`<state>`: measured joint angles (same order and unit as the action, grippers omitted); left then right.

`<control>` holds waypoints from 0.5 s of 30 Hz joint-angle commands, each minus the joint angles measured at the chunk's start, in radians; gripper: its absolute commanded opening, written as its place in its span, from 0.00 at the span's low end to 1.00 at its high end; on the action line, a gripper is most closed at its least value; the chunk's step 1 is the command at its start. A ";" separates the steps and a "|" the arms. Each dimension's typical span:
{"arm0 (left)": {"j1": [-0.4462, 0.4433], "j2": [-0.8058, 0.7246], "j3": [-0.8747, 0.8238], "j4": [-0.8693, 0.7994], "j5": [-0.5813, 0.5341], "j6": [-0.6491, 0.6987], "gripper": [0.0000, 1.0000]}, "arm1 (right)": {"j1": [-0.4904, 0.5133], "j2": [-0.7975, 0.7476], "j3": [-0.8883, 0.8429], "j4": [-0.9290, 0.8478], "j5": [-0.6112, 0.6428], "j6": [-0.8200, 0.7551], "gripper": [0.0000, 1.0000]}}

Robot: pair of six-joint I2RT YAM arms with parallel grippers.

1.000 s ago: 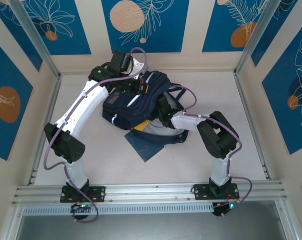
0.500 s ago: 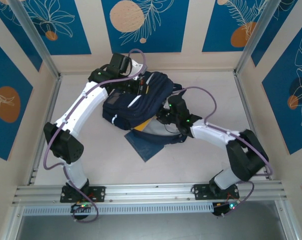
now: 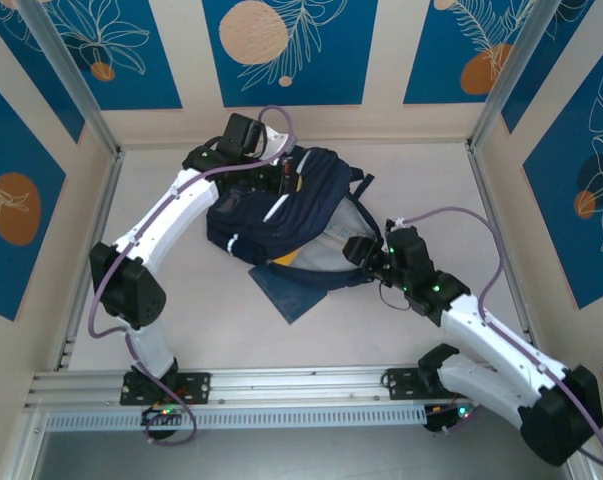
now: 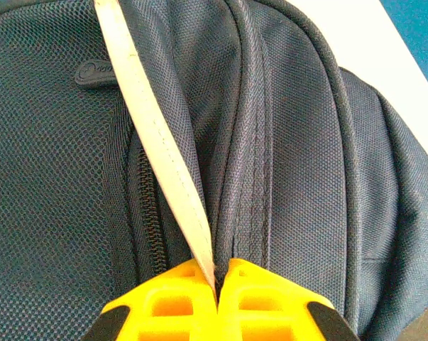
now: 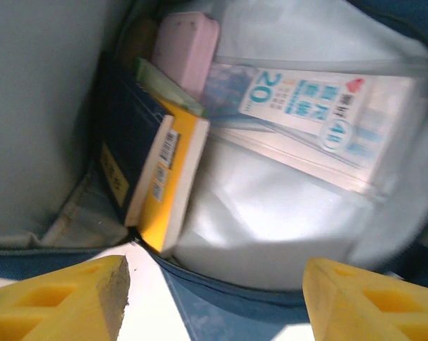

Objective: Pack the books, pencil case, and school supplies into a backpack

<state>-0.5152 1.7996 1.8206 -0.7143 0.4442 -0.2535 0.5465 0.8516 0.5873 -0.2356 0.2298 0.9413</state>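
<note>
Lower centre, the right pincer stands apart and empty at the backpack mouth. Books and a clear packet sit inside. Upper centre, the left pincer is clamped on its fabric. Next, likely close the backpack.

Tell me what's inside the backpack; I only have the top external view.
Observer: Right wrist view: a navy book and an orange-yellow book stand side by side at the left inside the open backpack.
Operator: List the rest.
Observer: A clear packet with blue print lies to their right; a pink item sits behind them.
Operator: Check the left gripper.
Observer: Left wrist view: the left gripper is shut on a pale strip of the backpack's outside.
</note>
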 commanded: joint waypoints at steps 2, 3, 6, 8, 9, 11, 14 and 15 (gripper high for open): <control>-0.029 0.051 0.003 0.069 -0.065 -0.013 0.00 | -0.006 -0.087 -0.018 -0.167 0.066 -0.058 0.65; -0.040 0.067 0.006 0.067 -0.078 -0.012 0.00 | -0.005 -0.104 -0.018 -0.181 0.073 -0.066 0.65; -0.074 0.127 0.013 0.064 -0.113 -0.017 0.00 | -0.005 -0.154 -0.016 -0.224 0.109 -0.068 0.64; -0.094 0.171 0.034 0.053 -0.118 -0.028 0.06 | -0.006 -0.172 -0.012 -0.230 0.109 -0.068 0.62; -0.104 0.182 0.042 0.051 -0.119 -0.032 0.12 | -0.004 -0.174 -0.008 -0.235 0.109 -0.070 0.62; -0.116 0.178 0.044 0.065 -0.110 -0.045 0.28 | -0.002 -0.171 0.002 -0.241 0.109 -0.080 0.60; -0.116 0.111 0.004 0.110 -0.117 -0.072 0.46 | 0.010 -0.159 0.012 -0.246 0.105 -0.109 0.58; -0.116 0.084 -0.009 0.118 -0.121 -0.073 0.49 | 0.017 -0.150 0.015 -0.244 0.098 -0.120 0.57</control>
<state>-0.6479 1.9766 1.8164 -0.6571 0.3645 -0.3065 0.5491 0.6918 0.5758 -0.4568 0.3126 0.8665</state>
